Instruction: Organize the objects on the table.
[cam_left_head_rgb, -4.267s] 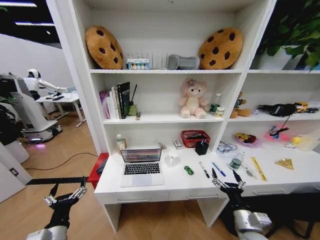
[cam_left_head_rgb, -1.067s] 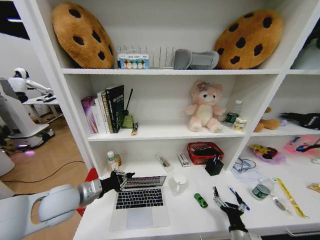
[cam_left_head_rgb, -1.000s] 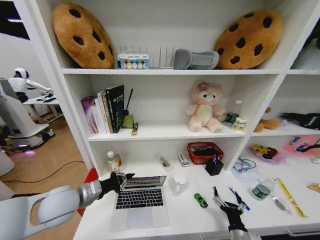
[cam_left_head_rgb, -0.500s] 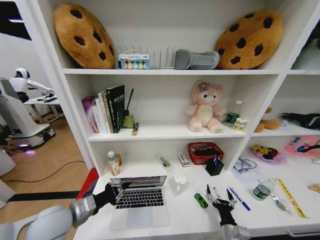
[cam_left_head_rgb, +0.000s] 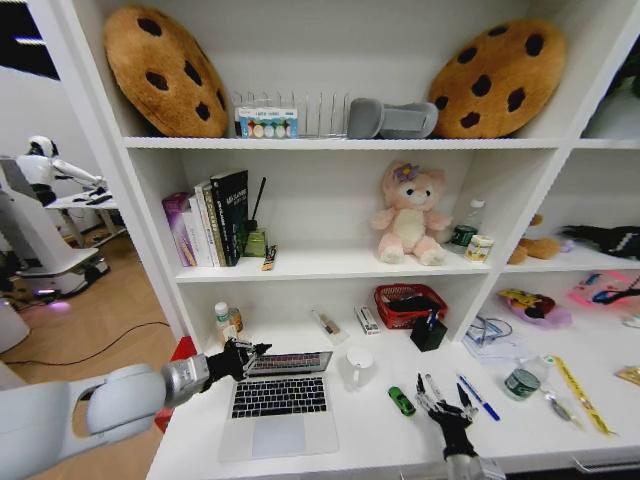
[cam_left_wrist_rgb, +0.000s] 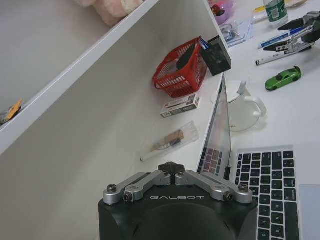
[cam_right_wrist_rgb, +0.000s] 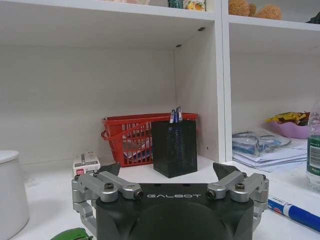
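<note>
Laptop lid meets left tool; mug stands beside.

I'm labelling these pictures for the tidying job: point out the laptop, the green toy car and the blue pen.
laptop (cam_left_head_rgb: 279, 397): head view, on its black keyboard.
green toy car (cam_left_wrist_rgb: 283, 78): left wrist view, on its roof.
blue pen (cam_left_head_rgb: 482, 397): head view, mid-barrel.

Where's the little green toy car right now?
In the head view, the green toy car sits on the desk between the laptop and the right hand.
</note>
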